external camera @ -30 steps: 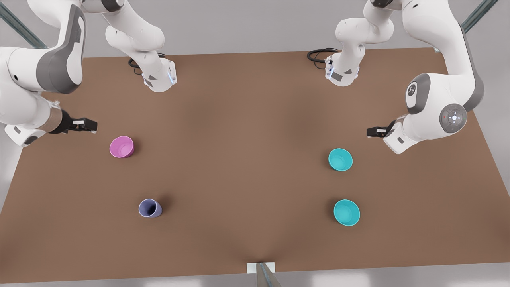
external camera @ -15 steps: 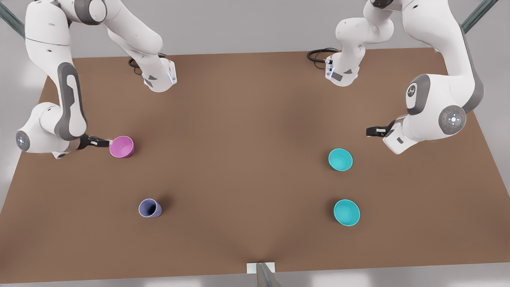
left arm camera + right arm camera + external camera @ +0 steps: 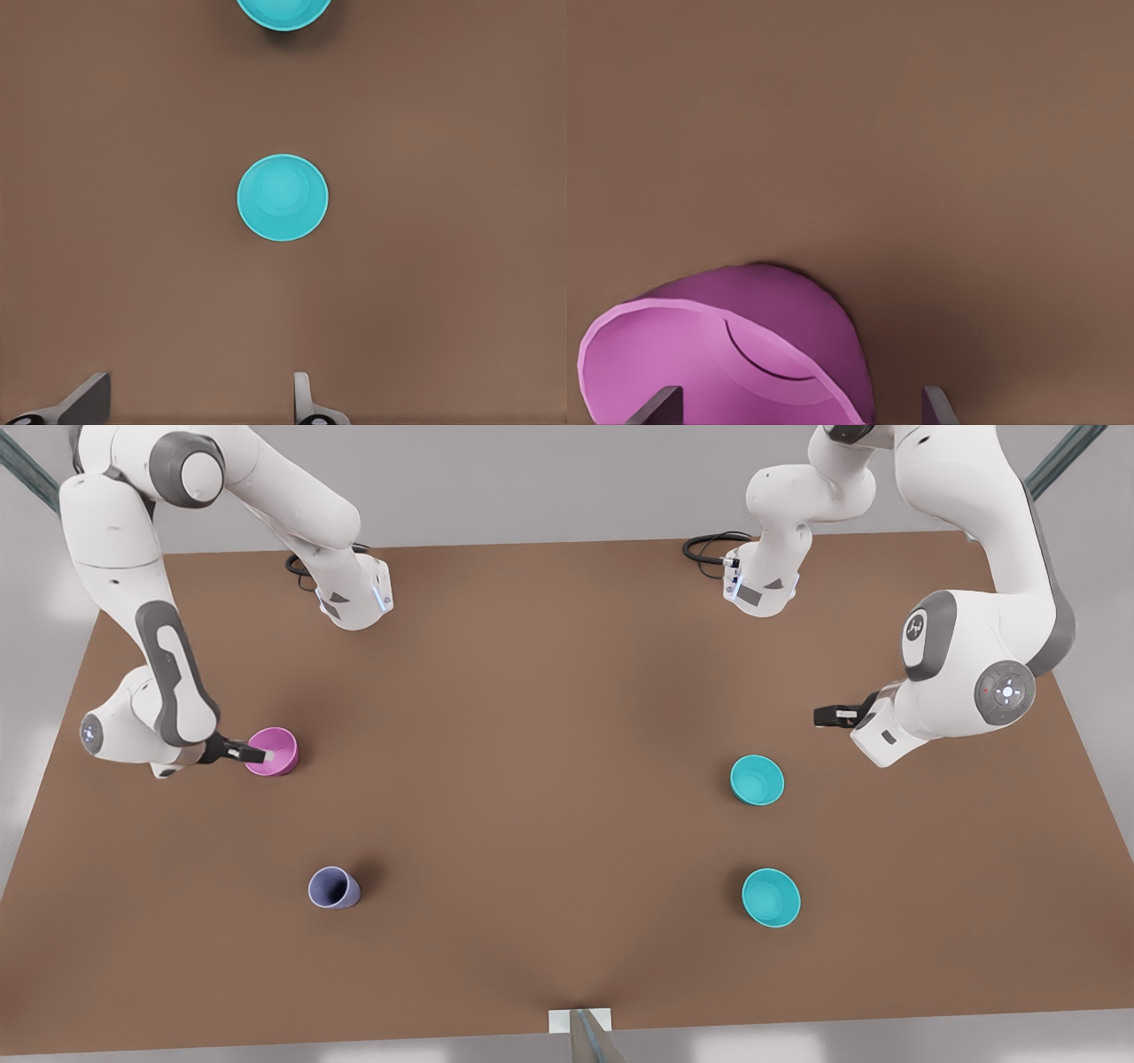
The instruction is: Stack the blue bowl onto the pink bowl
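The blue bowl (image 3: 757, 779) sits upright on the brown table (image 3: 549, 779) on the front view's right, clear of everything; in the left wrist view it lies centred below the camera (image 3: 282, 197). A second turquoise bowl (image 3: 771, 897), alike in look, stands nearer the camera on the same side, well apart from the first; the left wrist view catches its edge (image 3: 283, 12).

The left gripper (image 3: 828, 716) hangs above the table just beyond the blue bowl, toward the far right, holding nothing; its fingertips (image 3: 303, 394) stand spread wide apart. That arm waits.

The pink bowl (image 3: 273, 751) rests on the table at the front view's left, and in the right wrist view it fills the lower part with its rim toward the camera (image 3: 735, 354). The right gripper (image 3: 252, 755) is down at the bowl's left rim, one finger reaching over the rim into the bowl. Its fingers (image 3: 656, 407) are parted, straddling the bowl wall; whether they touch it I cannot tell.

A lavender-blue cup (image 3: 334, 887) stands nearer the camera, below the pink bowl and well apart from it.
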